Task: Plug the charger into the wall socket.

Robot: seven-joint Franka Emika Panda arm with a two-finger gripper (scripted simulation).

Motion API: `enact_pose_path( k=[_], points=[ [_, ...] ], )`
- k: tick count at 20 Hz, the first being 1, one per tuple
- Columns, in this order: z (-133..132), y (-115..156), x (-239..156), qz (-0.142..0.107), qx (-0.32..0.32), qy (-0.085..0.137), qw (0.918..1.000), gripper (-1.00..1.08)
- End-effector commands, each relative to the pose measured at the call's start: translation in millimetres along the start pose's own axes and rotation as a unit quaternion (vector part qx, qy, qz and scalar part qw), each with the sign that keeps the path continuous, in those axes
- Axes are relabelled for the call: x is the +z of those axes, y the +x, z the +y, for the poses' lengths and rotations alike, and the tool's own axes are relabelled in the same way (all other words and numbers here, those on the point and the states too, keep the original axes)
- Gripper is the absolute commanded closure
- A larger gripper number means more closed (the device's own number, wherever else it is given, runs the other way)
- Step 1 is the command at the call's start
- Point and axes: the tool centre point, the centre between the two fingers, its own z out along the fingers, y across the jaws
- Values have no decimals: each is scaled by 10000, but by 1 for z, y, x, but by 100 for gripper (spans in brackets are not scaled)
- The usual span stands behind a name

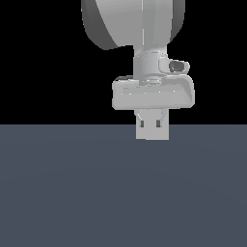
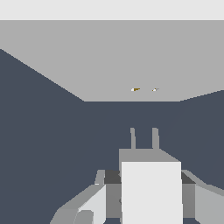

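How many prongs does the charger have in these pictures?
2. In the wrist view, both prongs stick out side by side from the far end of the charger, pointing toward the socket. The exterior view shows none.

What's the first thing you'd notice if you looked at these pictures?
The big grey robot arm hanging down from the top of the exterior view, its hand low over the dark floor. In the wrist view, the hand holds the charger, its two prongs pointing at the grey wall socket ahead.
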Motion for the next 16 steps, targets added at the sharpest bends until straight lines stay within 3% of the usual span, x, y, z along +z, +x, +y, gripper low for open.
enact_pose_path(
  k=[1,9,16],
  points=[
    [0,7,0,2,1,0,10000,108],
    [0,33,2,1,4,2,10000,108],
    [1,40,2,1,7,1,10000,108]
  ],
)
